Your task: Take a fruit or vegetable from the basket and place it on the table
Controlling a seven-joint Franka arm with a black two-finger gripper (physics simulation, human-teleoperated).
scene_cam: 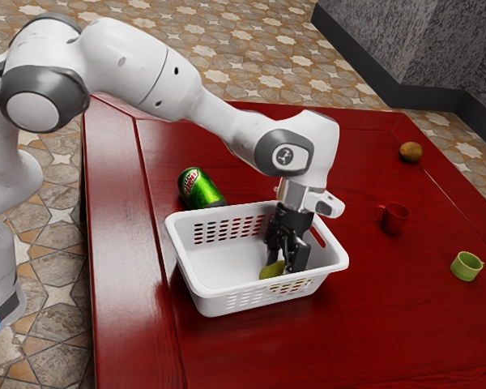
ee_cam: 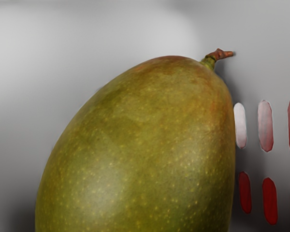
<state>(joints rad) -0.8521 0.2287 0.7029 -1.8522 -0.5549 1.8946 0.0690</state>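
Speckled olive-green, orange-tinged mango with a brown stem lies closest to the wrist camera, inside the white slotted plastic basket on the glossy red table. It sits right at the lower end of the black angular pincer, which reaches down into the basket; whether the pincer is spread or pinching the mango, I cannot tell.

We see a glossy dark red table with straight seams across its top. On it we have the white slotted basket, standing upright, and just beside it a green can lying on its side. Well apart, toward the exterior view's right, stand a red mug and a light green cup. Near the table's far edge sits a small brownish ball, probably a fruit, we think.
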